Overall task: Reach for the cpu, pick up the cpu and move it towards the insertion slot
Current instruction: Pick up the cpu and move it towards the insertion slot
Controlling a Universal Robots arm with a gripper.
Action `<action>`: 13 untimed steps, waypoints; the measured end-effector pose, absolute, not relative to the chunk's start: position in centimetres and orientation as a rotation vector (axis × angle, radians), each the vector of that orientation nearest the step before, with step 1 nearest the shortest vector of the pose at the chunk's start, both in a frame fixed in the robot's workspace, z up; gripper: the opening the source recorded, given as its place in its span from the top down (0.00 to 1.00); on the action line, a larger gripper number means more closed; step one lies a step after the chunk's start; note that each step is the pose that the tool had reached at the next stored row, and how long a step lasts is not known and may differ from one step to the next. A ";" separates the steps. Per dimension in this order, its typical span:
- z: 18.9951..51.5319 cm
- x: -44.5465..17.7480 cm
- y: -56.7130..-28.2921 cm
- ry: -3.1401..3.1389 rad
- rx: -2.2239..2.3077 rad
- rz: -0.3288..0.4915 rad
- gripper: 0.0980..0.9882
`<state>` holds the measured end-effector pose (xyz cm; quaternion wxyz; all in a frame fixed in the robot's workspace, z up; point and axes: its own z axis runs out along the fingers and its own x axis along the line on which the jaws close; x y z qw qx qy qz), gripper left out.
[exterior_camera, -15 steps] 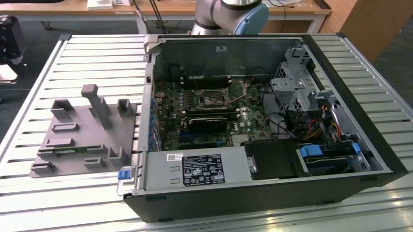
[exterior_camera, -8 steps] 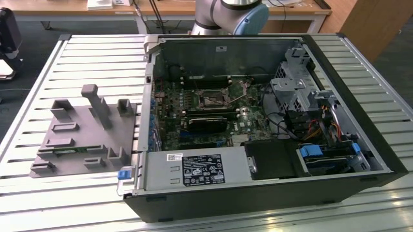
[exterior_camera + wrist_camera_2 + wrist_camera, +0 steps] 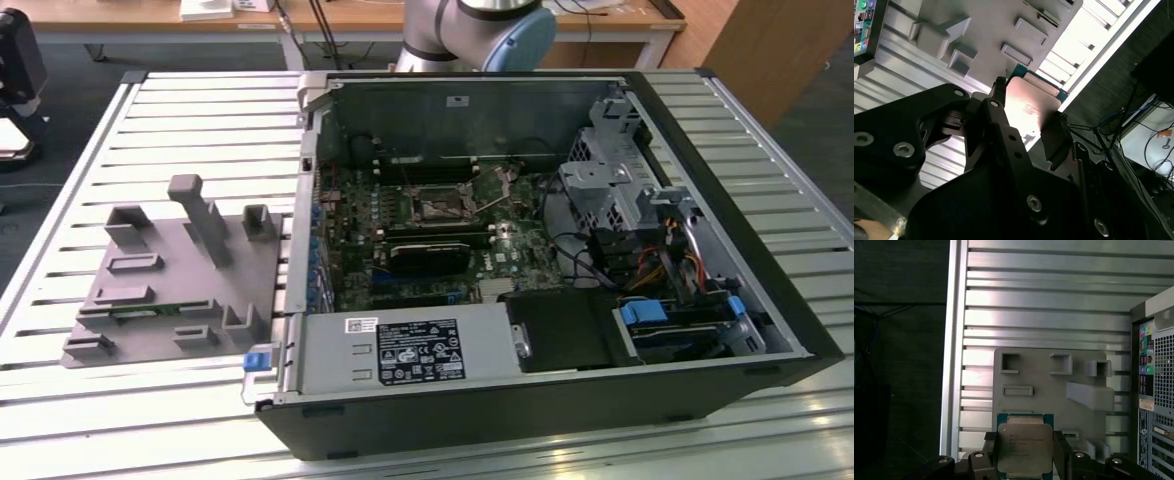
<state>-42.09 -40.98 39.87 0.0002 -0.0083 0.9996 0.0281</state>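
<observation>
The cpu (image 3: 1024, 447) is a flat square chip with a silvery top and a thin green rim. It sits between the two black fingers (image 3: 990, 452) of my gripper (image 3: 1025, 450), which is shut on its opposite edges. In the second wrist view the cpu (image 3: 1030, 106) shows its shiny face between the fingers (image 3: 999, 117) of the gripper (image 3: 1026, 122). It hangs above the table, off to the left of the grey fixture. The insertion slot (image 3: 437, 205) is a dark square socket with a metal frame, on the motherboard inside the open computer case.
A grey plastic fixture (image 3: 167, 280) with raised blocks lies on the slatted metal table (image 3: 200, 120), at the exterior view's left of the open computer case (image 3: 694, 130). In the first wrist view the fixture (image 3: 1054, 385) lies beyond the chip, with the case's rear panel (image 3: 1154, 390) beside it. The arm's base (image 3: 481, 30) stands behind the case.
</observation>
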 end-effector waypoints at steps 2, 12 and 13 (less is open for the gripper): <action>39.9 -41.8 -41.0 3.140 -0.026 0.088 0.51; 39.9 -40.6 -41.0 3.140 -0.026 0.088 0.51; 39.9 -40.5 -41.0 3.140 -0.026 0.088 0.51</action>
